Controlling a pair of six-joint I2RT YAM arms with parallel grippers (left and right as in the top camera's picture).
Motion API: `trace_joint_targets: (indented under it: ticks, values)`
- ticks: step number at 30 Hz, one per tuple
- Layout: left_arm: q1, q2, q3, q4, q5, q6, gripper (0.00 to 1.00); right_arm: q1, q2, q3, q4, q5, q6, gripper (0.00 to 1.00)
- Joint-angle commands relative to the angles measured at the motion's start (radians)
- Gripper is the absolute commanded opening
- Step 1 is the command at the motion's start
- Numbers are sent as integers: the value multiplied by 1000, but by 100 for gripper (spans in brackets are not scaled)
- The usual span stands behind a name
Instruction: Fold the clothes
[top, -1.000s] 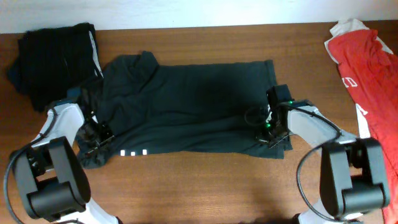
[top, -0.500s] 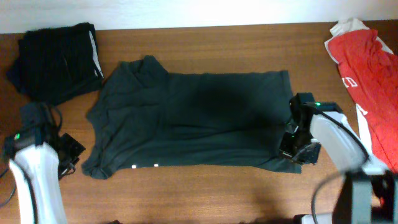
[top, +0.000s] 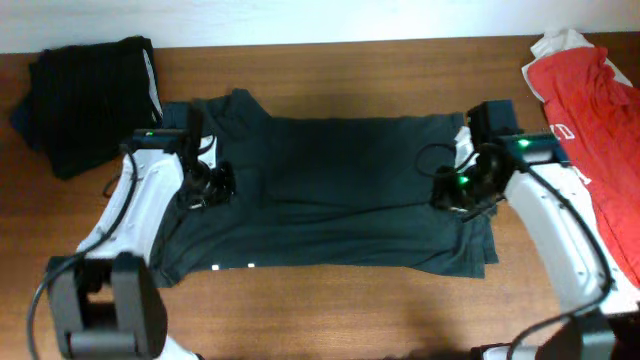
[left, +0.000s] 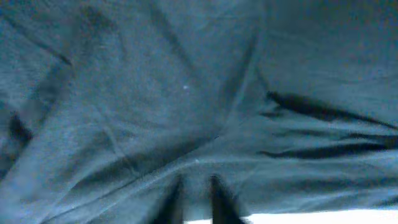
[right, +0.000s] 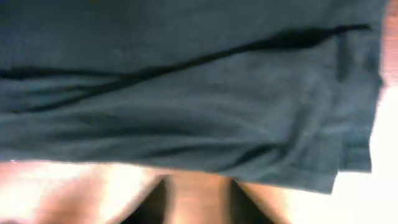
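Note:
The dark grey-green T-shirt (top: 330, 190) lies spread across the middle of the table, with a small white print at its lower left. My left gripper (top: 207, 185) hangs over the shirt's left part. In the left wrist view the cloth (left: 186, 93) fills the frame, and the fingers (left: 198, 202) stand a little apart with flat cloth behind them. My right gripper (top: 450, 190) is at the shirt's right side. In the right wrist view its fingers (right: 198, 202) are a little apart over bare wood, just short of the hem (right: 280, 177). Neither gripper holds anything.
A folded black garment (top: 90, 95) lies at the back left corner. A red garment with white print (top: 590, 110) lies along the right edge. The wooden table (top: 330, 310) shows in front of the shirt.
Both arms swung out to the table's sides, the shirt shifting right, then came back in over the shirt. The left gripper is now on its left part, the right one at its right side.

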Motion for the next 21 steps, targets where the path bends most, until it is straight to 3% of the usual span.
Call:
trace_joint_targets:
  ticks: [1, 7, 9, 13, 16, 18, 20, 21]
  values:
    - [0, 122, 0, 1, -18, 13, 1, 57, 95, -74, 79, -14, 44, 8]
    - [1, 276, -3, 18, -68, 5, 1, 120, 280, -179, 230, -12, 77, 4]
    - [8, 289, -14, 15, -136, -47, 1, 121, 283, -215, 264, -12, 92, 10]
    - [86, 289, -197, 40, -188, -148, 1, 121, 283, -311, 305, -8, 120, 15]
    - [150, 285, -332, 82, -168, -199, 1, 121, 282, -328, 238, 32, 174, 10]
    - [189, 227, -336, 21, -170, -204, 1, 122, 275, -328, 152, 80, 178, 4]
    - [188, 58, -336, -43, -169, -206, 1, 122, 217, -328, 59, 127, 189, 4]
    - [188, -48, -336, -60, -169, -205, 1, 122, 179, -324, 37, 127, 188, 15]
